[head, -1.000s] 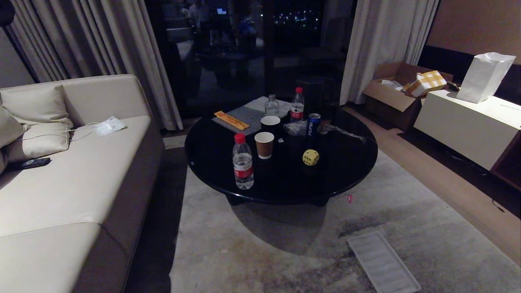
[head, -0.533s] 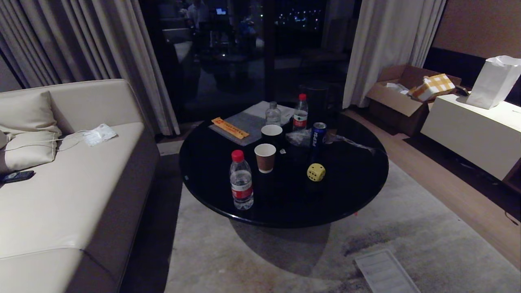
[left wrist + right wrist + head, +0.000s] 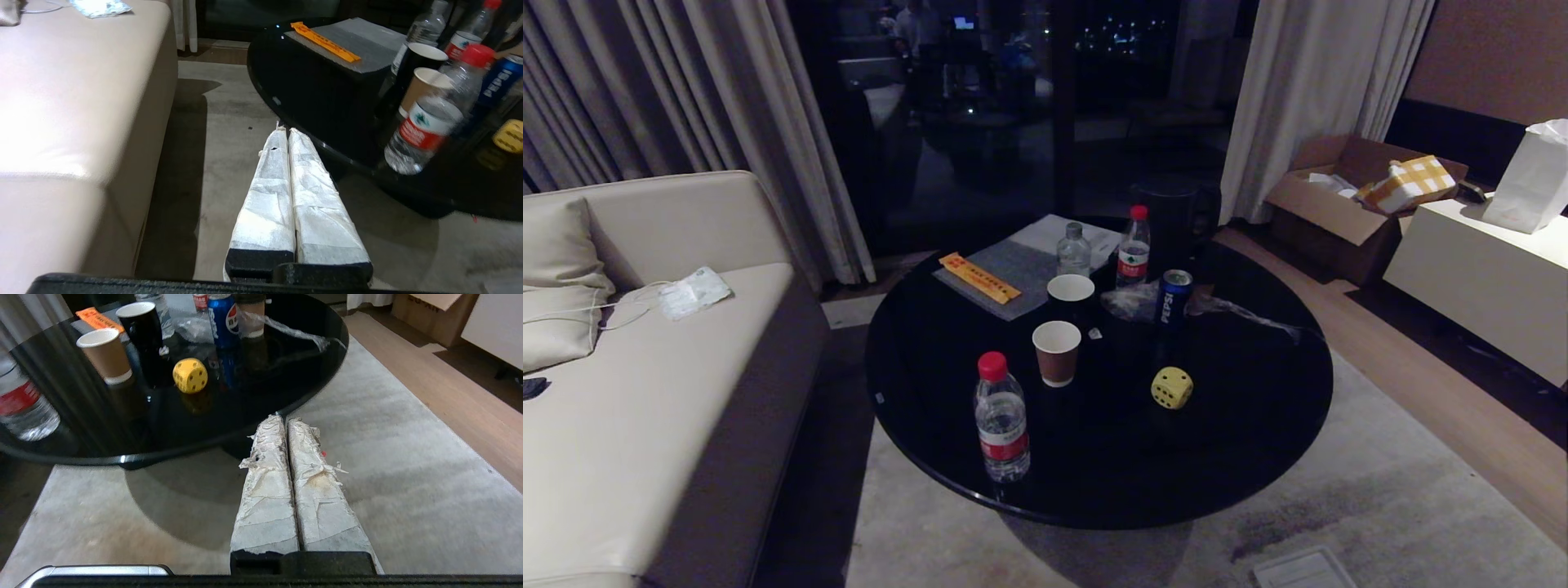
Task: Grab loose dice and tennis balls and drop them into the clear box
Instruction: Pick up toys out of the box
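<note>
One rounded yellow die [image 3: 1172, 387], glossy round table [image 3: 1258, 425]

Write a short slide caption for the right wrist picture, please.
Shut right gripper hangs over the rug, short of a black table bearing a yellow die.

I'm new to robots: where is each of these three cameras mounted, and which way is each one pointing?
Head view: from the robot's head, looking forward and down at the round black table, sofa and window; none of the robot's body shows.
Left wrist view: behind the left gripper, fingers shut, aimed over the rug at the table's sofa-side edge.
Right wrist view: behind the right gripper, fingers shut, aimed over the rug at the table's other side.
Shared: all three show the yellow die, Pepsi can and brown paper cup.
</note>
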Available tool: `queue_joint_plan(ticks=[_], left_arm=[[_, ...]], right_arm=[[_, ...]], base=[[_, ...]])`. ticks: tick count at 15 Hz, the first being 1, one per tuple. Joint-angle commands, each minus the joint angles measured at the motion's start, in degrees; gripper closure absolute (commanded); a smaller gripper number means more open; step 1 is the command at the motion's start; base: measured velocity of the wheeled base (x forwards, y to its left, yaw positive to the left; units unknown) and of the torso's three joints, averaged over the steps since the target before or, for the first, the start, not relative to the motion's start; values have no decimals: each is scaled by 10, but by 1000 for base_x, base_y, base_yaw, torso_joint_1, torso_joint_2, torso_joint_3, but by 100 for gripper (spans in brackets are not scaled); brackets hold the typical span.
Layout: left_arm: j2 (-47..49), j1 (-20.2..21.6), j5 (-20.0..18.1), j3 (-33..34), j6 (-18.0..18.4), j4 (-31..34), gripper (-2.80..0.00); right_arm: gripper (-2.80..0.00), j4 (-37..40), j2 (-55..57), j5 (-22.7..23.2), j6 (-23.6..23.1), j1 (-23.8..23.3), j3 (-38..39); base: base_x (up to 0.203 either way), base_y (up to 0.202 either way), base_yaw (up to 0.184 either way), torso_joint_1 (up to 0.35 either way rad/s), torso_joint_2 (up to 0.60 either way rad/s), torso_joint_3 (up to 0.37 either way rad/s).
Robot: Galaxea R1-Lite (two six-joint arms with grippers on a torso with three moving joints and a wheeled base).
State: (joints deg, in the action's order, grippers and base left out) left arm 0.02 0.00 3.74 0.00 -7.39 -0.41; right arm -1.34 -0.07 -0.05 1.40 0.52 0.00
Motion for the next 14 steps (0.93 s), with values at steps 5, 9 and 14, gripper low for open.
queue_joint_plan(ticks=[5,9,14], left_arm=[[1,0,0,0,-1,0,0],[1,0,0,1,-1,0,0],[1,0,0,1,0,0,0]], right_arm=[[0,-1,1,0,0,0,6],[0,-1,1,0,0,0,6],[0,0,1,0,0,0,6]], base=[[183,0,-3,4,3,2],[180,0,0,4,1,3],[154,0,-3,2,5,1]])
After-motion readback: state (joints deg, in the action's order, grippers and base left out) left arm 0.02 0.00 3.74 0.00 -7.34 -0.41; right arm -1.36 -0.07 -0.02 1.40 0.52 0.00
